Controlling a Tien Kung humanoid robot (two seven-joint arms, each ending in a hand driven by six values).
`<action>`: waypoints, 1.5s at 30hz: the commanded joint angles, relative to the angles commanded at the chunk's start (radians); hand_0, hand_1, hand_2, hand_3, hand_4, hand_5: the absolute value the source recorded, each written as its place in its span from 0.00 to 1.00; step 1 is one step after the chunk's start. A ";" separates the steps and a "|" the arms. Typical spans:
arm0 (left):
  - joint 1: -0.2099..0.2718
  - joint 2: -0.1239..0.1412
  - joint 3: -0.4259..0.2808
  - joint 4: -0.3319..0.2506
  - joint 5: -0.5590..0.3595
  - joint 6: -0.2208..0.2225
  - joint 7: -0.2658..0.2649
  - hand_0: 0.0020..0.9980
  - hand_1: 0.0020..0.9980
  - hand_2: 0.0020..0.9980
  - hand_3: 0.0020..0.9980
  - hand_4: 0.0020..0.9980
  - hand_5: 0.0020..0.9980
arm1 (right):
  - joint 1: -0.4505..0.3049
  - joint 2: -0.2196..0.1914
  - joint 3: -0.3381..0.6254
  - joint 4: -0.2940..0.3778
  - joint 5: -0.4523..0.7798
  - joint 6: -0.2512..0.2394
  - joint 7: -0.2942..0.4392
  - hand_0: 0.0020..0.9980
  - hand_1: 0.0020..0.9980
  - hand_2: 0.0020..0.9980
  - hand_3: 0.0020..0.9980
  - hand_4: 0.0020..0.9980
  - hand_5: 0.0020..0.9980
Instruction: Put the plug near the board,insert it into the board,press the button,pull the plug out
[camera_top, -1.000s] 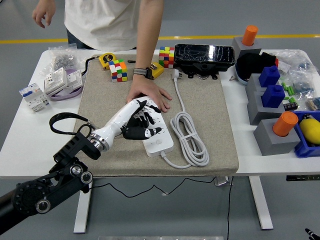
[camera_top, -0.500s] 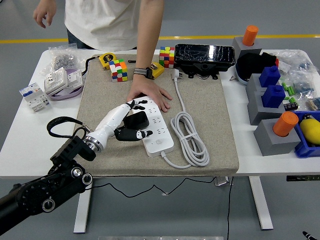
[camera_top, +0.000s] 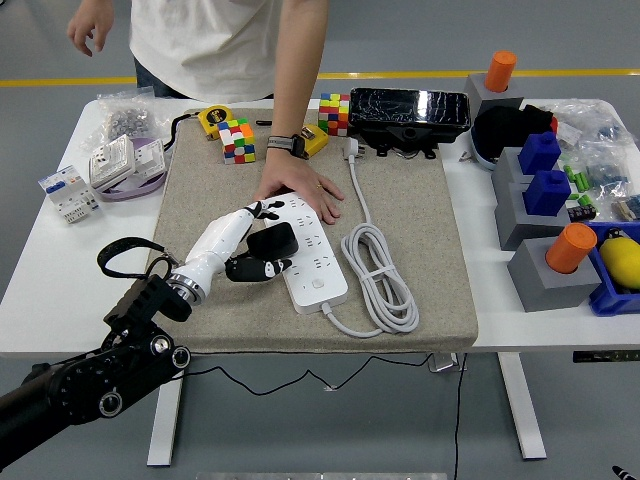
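In the middle left of the frame, the robot's left hand has its fingers spread open on either side of a black plug. The plug sits just left of the white power board on the tan mat. A person's hand presses flat on the board's far end.

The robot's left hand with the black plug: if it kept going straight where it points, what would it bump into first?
Probably the white power strip: the left hand points right across the mat with the black plug right at the strip's edge. Height above it is unclear.
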 joint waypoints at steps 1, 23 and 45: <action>-0.004 -0.004 0.004 0.008 -0.009 -0.002 -0.003 0.58 0.63 0.57 0.61 0.82 0.20 | 0.000 0.000 -0.001 0.000 0.000 0.000 0.000 0.52 0.62 0.60 0.55 0.88 0.40; -0.011 -0.015 0.047 0.038 -0.049 0.023 -0.044 0.30 0.31 0.35 0.51 0.53 0.03 | -0.007 -0.012 -0.017 -0.001 0.002 -0.001 0.000 0.53 0.62 0.61 0.55 0.88 0.40; 0.033 0.025 -0.014 0.090 -0.169 0.075 -0.160 0.44 0.44 0.47 0.55 0.59 0.04 | -0.014 -0.011 -0.020 -0.001 -0.004 -0.001 0.000 0.53 0.62 0.60 0.55 0.88 0.40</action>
